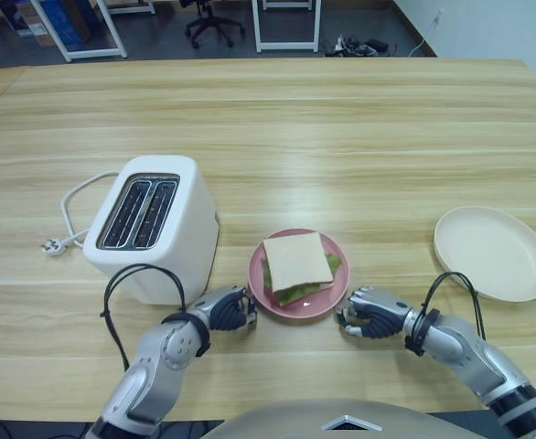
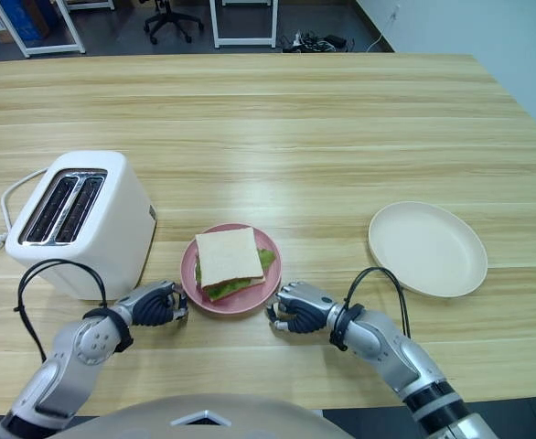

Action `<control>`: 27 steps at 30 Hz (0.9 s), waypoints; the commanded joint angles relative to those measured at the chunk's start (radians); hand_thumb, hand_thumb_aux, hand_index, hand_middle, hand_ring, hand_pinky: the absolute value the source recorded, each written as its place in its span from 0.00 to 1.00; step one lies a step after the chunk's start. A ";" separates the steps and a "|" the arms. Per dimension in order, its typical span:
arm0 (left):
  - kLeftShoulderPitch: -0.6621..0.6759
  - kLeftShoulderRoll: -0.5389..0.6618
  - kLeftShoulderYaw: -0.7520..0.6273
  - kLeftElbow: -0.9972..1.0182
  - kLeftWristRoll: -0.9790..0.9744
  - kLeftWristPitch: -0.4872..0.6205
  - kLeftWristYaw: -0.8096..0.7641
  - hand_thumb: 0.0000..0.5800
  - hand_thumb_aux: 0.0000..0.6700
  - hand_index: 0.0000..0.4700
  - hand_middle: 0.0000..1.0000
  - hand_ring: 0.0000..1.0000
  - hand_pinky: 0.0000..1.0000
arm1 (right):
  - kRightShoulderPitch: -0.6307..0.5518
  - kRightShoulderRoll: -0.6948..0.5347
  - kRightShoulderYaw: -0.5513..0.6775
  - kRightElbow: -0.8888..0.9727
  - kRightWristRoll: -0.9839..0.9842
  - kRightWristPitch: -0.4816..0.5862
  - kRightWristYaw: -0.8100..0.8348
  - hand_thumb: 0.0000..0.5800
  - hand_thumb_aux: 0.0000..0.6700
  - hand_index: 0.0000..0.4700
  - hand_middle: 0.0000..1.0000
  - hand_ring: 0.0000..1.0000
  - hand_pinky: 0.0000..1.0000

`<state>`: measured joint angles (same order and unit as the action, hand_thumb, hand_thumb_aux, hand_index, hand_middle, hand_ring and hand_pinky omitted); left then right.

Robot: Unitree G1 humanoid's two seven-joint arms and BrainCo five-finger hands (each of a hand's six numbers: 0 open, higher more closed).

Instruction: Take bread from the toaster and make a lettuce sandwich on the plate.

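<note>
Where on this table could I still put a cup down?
The far half of the table, beyond the toaster, is bare; so is the strip between the pink plate and the cream plate. Crowded: the front edge, where the left hand and right hand flank the pink plate.

The top bread slice [image 1: 295,259] covers most of the lettuce [image 1: 288,295], leaving only green edges showing; anything beneath is hidden. The toaster [image 1: 154,229] slots are too dark to see inside. The desk [image 1: 341,137] runs past both side edges.
</note>
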<state>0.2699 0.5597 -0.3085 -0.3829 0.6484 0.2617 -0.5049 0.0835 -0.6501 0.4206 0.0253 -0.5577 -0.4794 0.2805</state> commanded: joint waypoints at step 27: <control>-0.081 -0.440 0.261 -0.030 -0.580 -0.371 0.503 0.00 0.00 0.00 0.00 0.00 0.00 | 0.069 0.253 -0.417 -0.270 0.495 0.190 -0.288 0.00 0.00 0.00 0.00 0.00 0.00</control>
<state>0.2322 0.1937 -0.0797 -0.4639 0.1607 -0.0970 -0.0312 0.1620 -0.4801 0.0132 -0.2518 -0.1450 -0.3552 0.0031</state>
